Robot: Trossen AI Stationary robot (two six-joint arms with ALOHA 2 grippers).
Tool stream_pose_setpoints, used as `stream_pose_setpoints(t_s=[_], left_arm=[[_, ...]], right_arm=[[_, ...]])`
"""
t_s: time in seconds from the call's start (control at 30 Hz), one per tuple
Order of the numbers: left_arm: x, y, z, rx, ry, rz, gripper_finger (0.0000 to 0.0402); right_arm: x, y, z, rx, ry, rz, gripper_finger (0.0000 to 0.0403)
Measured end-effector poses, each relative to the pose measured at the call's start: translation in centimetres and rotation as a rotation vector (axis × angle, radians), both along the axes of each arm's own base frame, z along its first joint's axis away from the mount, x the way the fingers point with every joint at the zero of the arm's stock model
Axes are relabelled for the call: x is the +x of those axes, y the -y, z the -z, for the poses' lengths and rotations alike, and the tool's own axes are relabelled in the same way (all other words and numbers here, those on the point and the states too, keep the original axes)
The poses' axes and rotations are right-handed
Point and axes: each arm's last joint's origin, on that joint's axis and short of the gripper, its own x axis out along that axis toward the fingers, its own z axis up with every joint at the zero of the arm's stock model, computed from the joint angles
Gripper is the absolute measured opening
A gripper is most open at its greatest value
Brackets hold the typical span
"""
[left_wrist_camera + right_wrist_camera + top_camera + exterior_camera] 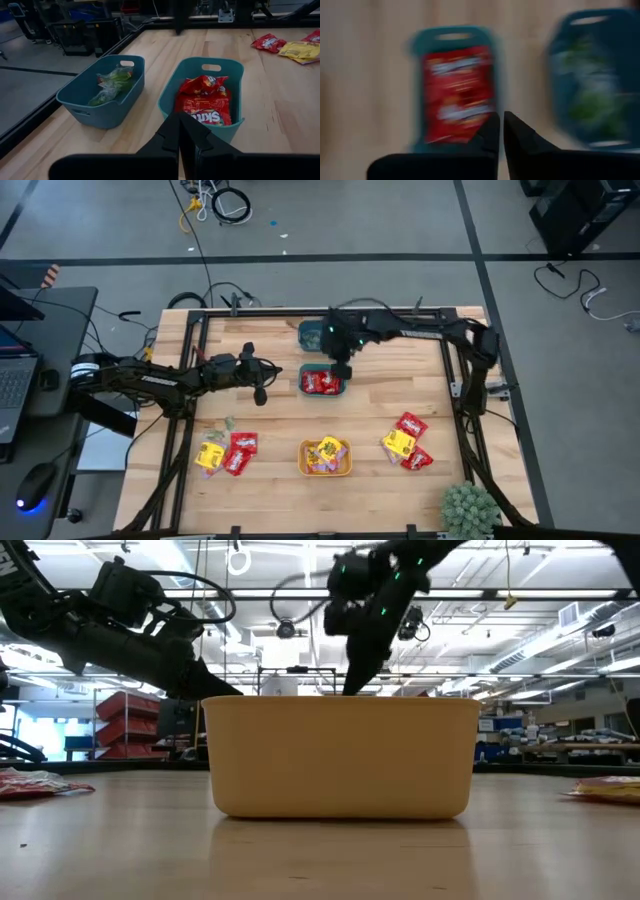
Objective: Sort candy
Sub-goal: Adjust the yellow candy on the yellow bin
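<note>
Two teal bins stand at the table's far middle. One (pixel 304 384) holds red candy packets (pixel 205 100); the other (pixel 80 97) holds pale green ones (pixel 112 82). An orange bin (pixel 303 461) near the front edge holds yellow packets (pixel 327 451). Loose red and yellow packets lie at front left (pixel 228 452) and front right (pixel 407 442). My right gripper (pixel 501 131) hangs shut and empty above the red-filled bin, pointing steeply down. My left gripper (pixel 179 132) is shut and empty, held level, left of that bin.
A small green plant (pixel 470 508) stands at the table's front right corner. The black frame rails (pixel 452 370) run along the table's sides. Bare wood lies between the teal bins and the orange bin.
</note>
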Motion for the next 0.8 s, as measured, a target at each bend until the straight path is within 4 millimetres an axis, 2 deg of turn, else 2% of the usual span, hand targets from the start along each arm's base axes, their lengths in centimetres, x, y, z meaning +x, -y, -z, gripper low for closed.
stream_pose_setpoints(t_s=[0.13, 0.27, 0.37, 0.53, 0.8], left_arm=[[0.0, 0.0, 0.0, 0.002, -0.002, 0.001, 0.0003], [0.0, 0.0, 0.0, 0.003, -0.001, 0.001, 0.0003], [0.0, 0.0, 0.0, 0.001, -0.001, 0.001, 0.0003], [0.0, 0.0, 0.0, -0.008, -0.002, -0.002, 0.0003], [0.0, 0.0, 0.0, -0.024, 0.008, -0.006, 0.0003]], right_arm=[[-0.5, -5.9, 0.4, 0.147, 0.018, -0.076, 0.0023], [-0.2, -11.9, 3.2, 0.21, 0.035, -0.13, 0.0005], [0.0, -15.0, 4.6, 0.249, 0.083, -0.153, 0.0005], [0.0, -17.4, 5.9, 0.275, 0.1, -0.126, 0.0001], [0.1, -19.0, 7.9, 0.312, 0.045, -0.142, 0.0]])
